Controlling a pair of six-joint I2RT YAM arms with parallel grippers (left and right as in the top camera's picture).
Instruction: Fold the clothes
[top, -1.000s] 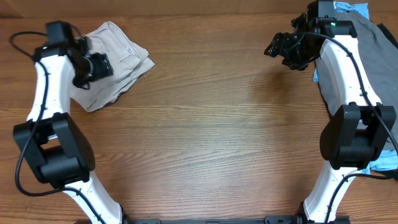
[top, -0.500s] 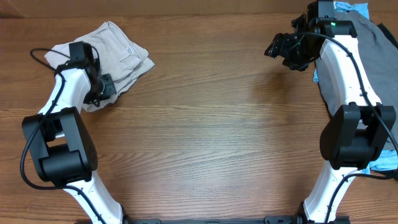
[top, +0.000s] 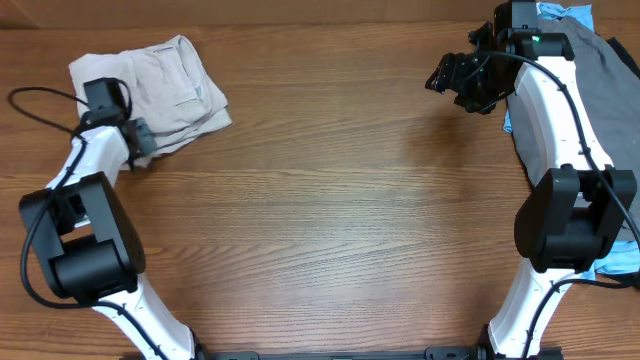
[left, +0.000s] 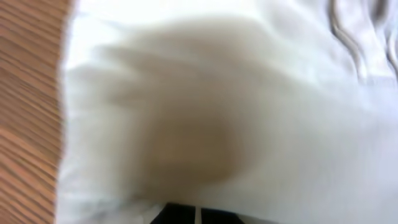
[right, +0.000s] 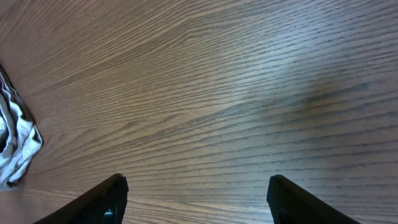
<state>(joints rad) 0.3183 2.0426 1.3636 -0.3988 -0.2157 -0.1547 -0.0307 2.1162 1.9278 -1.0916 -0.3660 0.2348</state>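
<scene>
Left end effector (top: 141, 146) was clenched on the near-left edge of the beige shorts (top: 165, 85). Its wrist view was filled with blurred pale fabric pressed right up to the fingers. The shorts lay bunched in a rough fold at the far-left corner of the counter (top: 340, 220). Right end effector (top: 462, 78) was released, jaws wide apart, hanging over the wood at far right and gripping nothing. The dark grey garment (top: 600, 80) was heaped along the right edge behind that arm, with the light blue garment (top: 570, 15) showing at its far end. The shorts and that heap were well apart.
</scene>
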